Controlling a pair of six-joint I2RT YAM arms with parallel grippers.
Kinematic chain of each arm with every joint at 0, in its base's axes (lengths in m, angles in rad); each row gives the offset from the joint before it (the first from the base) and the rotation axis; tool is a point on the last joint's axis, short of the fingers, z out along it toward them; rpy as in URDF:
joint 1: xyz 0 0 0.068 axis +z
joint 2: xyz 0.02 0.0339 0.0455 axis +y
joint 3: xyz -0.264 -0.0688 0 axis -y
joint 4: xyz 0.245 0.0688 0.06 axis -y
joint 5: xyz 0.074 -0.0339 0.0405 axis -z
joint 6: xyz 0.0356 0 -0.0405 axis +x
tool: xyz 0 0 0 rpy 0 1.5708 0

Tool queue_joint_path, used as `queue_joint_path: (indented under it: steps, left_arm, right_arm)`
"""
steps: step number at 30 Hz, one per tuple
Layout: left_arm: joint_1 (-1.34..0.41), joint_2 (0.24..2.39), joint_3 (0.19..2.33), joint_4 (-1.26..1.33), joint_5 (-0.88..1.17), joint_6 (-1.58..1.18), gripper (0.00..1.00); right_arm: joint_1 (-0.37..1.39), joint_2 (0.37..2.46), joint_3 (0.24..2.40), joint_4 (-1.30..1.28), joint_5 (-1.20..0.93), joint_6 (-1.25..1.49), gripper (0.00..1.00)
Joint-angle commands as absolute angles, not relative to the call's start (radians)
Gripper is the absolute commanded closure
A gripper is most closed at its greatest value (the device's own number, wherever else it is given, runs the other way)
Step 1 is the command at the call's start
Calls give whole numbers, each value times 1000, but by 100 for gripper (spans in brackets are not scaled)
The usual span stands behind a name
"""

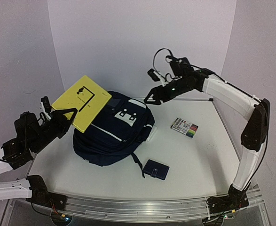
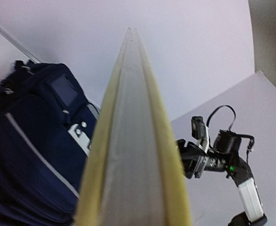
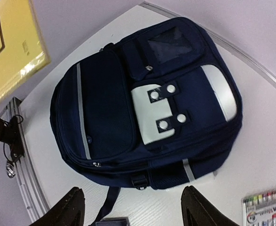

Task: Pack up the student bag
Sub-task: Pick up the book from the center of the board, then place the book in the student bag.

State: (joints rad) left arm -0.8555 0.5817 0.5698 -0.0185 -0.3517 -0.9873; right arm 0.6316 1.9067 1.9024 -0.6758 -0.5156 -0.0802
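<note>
Left loaded, right spread

The left gripper (image 1: 73, 114) is clamped on a yellow book (image 1: 81, 101). The right arm (image 1: 227, 94) is reached up and over, with the right gripper (image 3: 132, 193) spread wide and angled down.

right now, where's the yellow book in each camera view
top external: the yellow book is at the left, raised and tilted, its lower corner over the left side of the bag.
left wrist: it is seen edge-on, a tall wedge up the middle of the picture.
right wrist: it is in the top-left corner, cut off by the frame.
shared landmark: the student bag, with its white dotted patch, shows in all three views.
</note>
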Motion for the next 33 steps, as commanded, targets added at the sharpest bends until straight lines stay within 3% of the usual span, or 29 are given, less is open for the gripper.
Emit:
queue_joint_path:
  steps: [1, 10, 24, 27, 31, 33]
  left_arm:
    - [-855, 546, 692, -245, -559, -1022, 100]
    - [-856, 559, 767, -493, -677, -1165, 100]
    - [-856, 609, 775, -484, -650, -1165, 100]
    - [-856, 640, 769, -459, -632, -1165, 100]
    - [-856, 687, 764, -401, -605, -1150, 100]
    - [-856, 700, 755, -359, -587, -1130, 100]
  right_arm:
    - [804, 2026, 2030, -654, -289, -148, 33]
    - [1065, 2256, 2250, -651, -30, -277, 33]
    - [1118, 2490, 2376, -611, 193, -340, 36]
    - [1097, 2492, 2364, -607, 213, -333, 50]
    - [1034, 2445, 2320, -600, 162, -287, 86]
    - [1002, 2413, 2302, -598, 114, -274, 97]
